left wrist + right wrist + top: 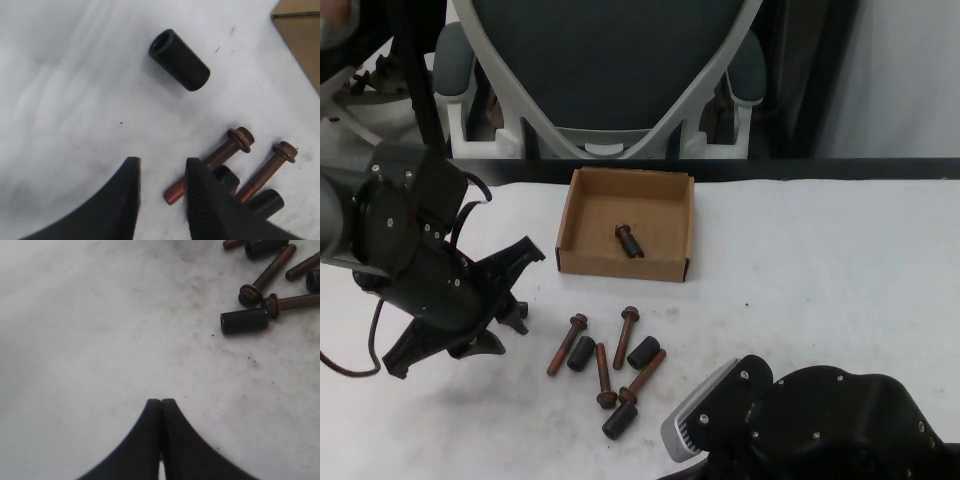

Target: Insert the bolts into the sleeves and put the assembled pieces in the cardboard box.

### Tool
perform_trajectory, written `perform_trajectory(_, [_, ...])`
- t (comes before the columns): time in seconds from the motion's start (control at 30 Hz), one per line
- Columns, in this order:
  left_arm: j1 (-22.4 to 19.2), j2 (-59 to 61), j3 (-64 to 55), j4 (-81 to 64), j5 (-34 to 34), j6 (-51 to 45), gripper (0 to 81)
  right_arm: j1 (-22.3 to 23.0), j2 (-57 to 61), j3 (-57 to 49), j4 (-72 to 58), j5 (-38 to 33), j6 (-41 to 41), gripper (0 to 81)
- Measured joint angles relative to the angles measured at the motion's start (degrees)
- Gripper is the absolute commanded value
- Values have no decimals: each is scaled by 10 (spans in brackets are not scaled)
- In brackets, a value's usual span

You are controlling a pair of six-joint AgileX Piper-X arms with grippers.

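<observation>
Now, with one assembled piece (628, 240) lying in the box (665, 215), I judge the next pairing is just starting. My left pincer (162, 162) is parted a little and empty, a bolt (227, 148) showing its threaded end in the gap and a sleeve (178, 59) farther ahead. It needs to move ahead and close on that sleeve. My right pincer (161, 401) is pressed shut and empty, with loose parts well ahead.

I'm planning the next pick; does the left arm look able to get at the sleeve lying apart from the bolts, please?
Probably yes: the left claw is open, and the sleeve lies alone on bare bench ahead of it, nothing touching or covering it.
</observation>
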Motion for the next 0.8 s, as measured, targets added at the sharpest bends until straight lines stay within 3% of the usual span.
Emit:
perform_trajectory(0.33, [10, 35, -20, -18, 19, 0, 291, 0, 0, 0, 0, 0, 0, 2])
perform_trajectory(0.53, [12, 77, -53, -17, 63, 0, 381, -1, 0, 0, 0, -7, -2, 2])
perform_trajectory(0.8, [15, 85, -79, -45, 73, -13, 382, -1, 0, 0, 0, -30, -4, 2])
